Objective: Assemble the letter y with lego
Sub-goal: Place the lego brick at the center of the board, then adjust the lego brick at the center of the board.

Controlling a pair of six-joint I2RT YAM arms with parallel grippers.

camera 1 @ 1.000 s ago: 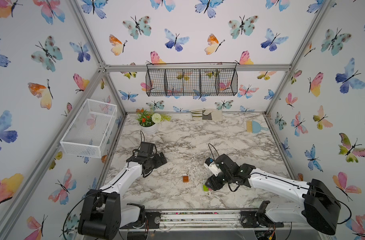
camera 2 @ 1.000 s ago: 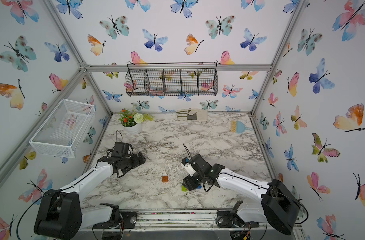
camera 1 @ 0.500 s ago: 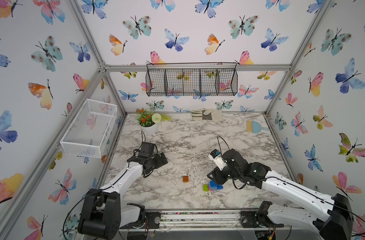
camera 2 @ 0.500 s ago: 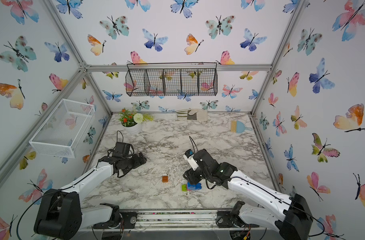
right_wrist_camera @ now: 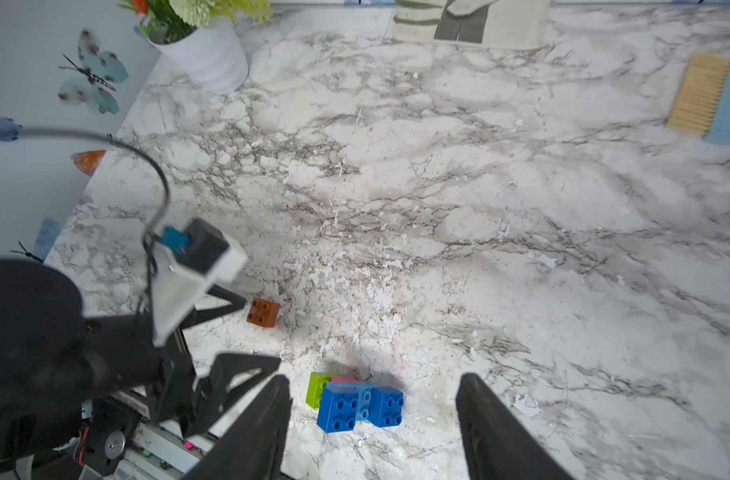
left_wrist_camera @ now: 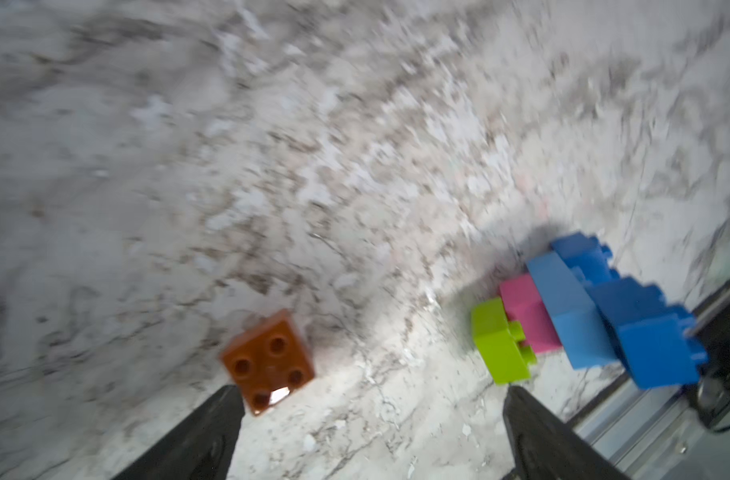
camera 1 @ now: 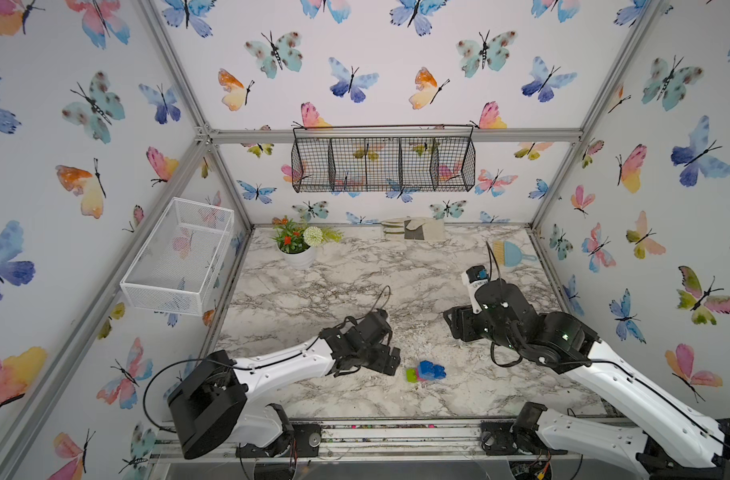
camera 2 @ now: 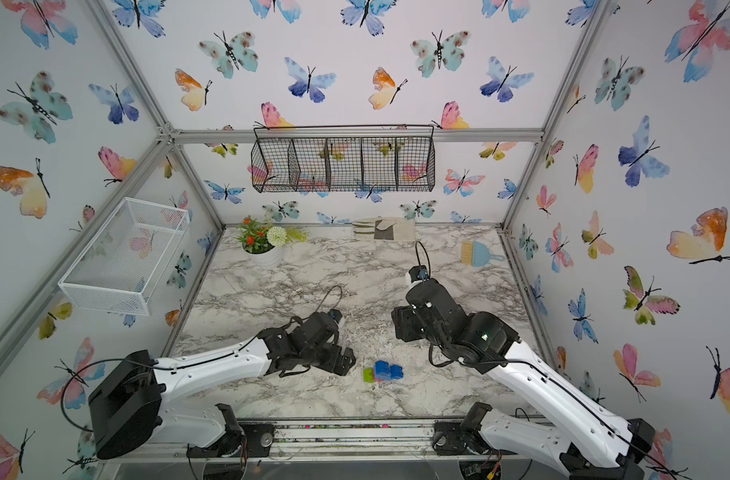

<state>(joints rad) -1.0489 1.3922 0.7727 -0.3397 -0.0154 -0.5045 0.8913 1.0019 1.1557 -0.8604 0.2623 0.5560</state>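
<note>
Arm [camera 1: 280,365] low, left gripper [left_wrist_camera: 370,390] wide open

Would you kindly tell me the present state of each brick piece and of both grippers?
Orange brick, loose on the table, studs up, joined to nothing.
Joined bricks, blue, pink and green stuck together, lying on the table, not held.
Left gripper, open, empty, with the orange brick near one finger.
Right gripper, open, empty, away from the joined bricks.
</note>
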